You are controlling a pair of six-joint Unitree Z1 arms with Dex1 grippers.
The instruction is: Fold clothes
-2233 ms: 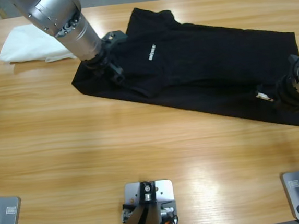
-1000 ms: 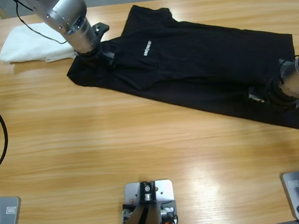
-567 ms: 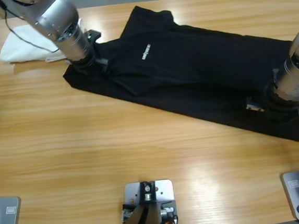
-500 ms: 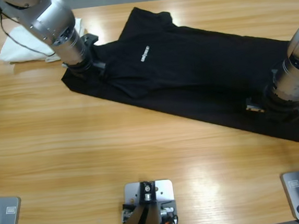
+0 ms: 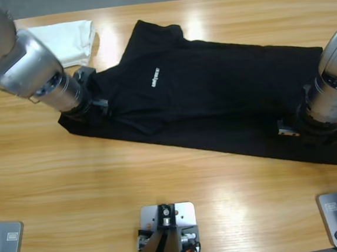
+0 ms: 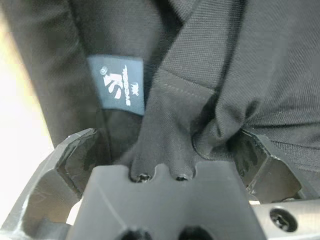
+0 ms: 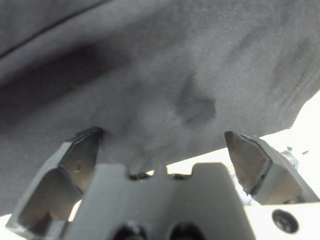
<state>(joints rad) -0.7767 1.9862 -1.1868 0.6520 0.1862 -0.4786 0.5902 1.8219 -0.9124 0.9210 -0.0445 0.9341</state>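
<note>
Black polo shirt (image 5: 213, 92) lies spread across counter (image 5: 161, 174), centre to 3 o'clock. Left fingers (image 5: 92, 97) pinch collar fabric at shirt's 9 o'clock end, blue neck label (image 6: 117, 85) just beside. Right fingers (image 5: 308, 134) splayed wide on hem at 4 o'clock. White folded garment (image 5: 66, 37) at 10 o'clock.

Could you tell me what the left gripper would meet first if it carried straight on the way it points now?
The left gripper already has the shirt bunched between its jaws at the collar, so more black fabric comes first, the neck label just ahead. Depth beyond is unclear.
</note>
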